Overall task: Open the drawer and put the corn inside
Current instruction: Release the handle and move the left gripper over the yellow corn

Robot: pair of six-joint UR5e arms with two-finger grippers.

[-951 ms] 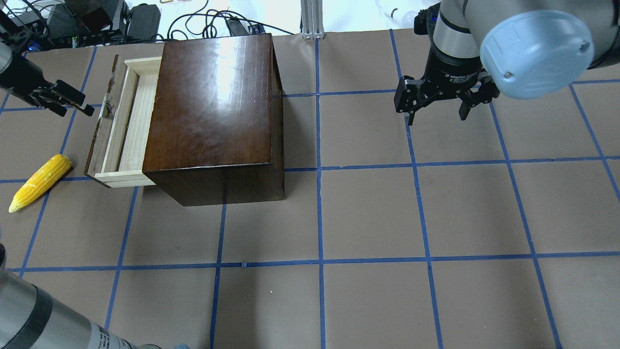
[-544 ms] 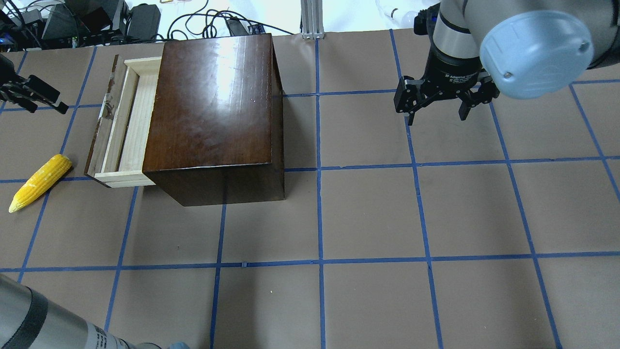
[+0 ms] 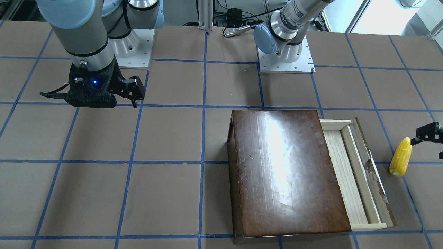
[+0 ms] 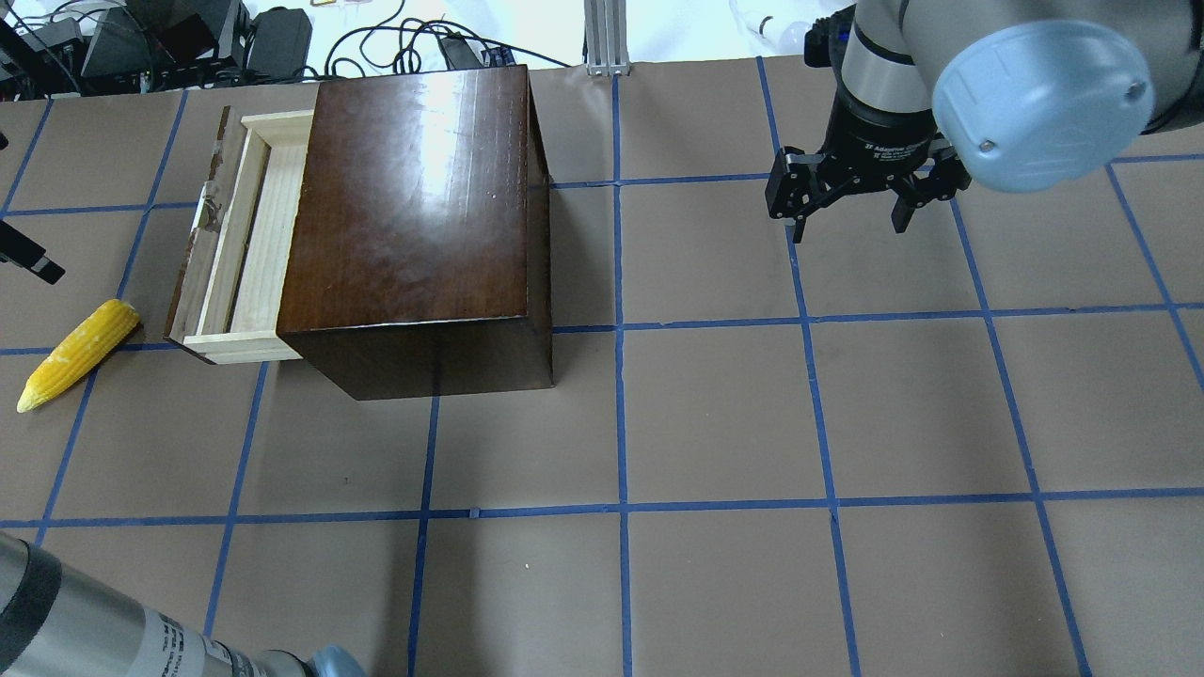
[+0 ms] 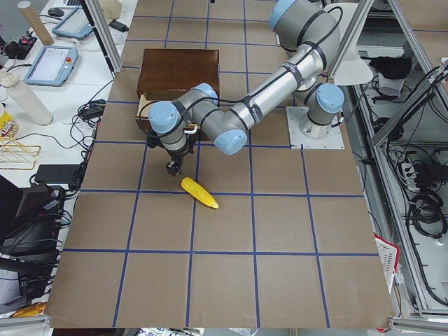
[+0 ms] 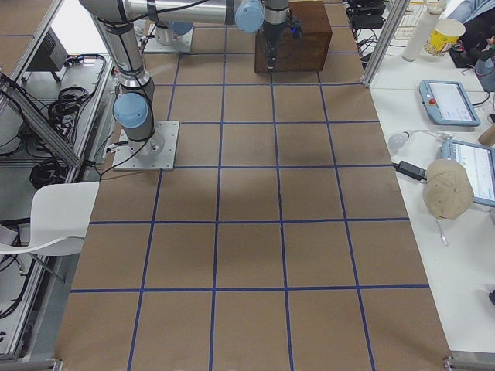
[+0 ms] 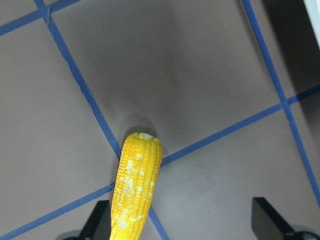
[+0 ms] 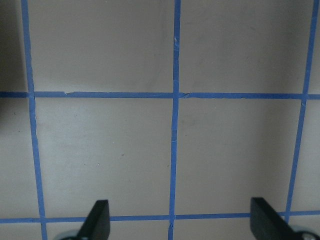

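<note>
The glossy dark-brown box [image 4: 414, 216] stands at the far left of the table. Its drawer [image 4: 249, 235] is pulled partly out to the left and its pale wood tray is empty; it also shows in the front-facing view [image 3: 356, 176]. The corn [image 4: 80, 353] lies on the table left of the drawer front, pointed end toward the near side. My left gripper [image 7: 182, 227] is open and hovers just beyond the corn's blunt end [image 7: 135, 185]; only one finger [image 4: 33, 263] shows overhead. My right gripper [image 4: 847, 226] is open and empty above bare table far to the right.
Cables and electronics [image 4: 141, 38] lie past the table's far edge, with an aluminium post [image 4: 607, 38] at the far middle. Blue tape lines grid the brown table [image 4: 715, 423]. The left arm's forearm [image 4: 94, 630] crosses the near left corner.
My left gripper has moved away from the drawer front, leftwards and nearer, to above the corn's blunt end. The drawer, corn and right arm have not moved.
</note>
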